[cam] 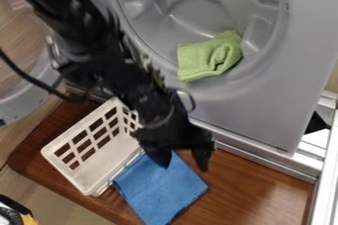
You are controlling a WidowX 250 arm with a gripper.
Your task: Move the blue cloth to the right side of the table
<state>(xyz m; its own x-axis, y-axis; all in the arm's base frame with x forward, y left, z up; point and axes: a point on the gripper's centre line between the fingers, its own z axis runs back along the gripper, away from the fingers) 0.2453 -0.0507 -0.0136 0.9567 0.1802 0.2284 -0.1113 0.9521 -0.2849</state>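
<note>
Nearest my camera, the black arm [99, 51] slants in from the upper left, its claw [183, 164] released, fingers parted with nothing between them, one over the upper edge of the blue cloth [160, 187]. I see that cloth lying on the brown wooden table [254, 184], right beside the white slatted basket [66, 166]. Beyond stands the grey machine [300, 46], and I can make out a green cloth [210, 55] bunched inside its round opening.
</note>
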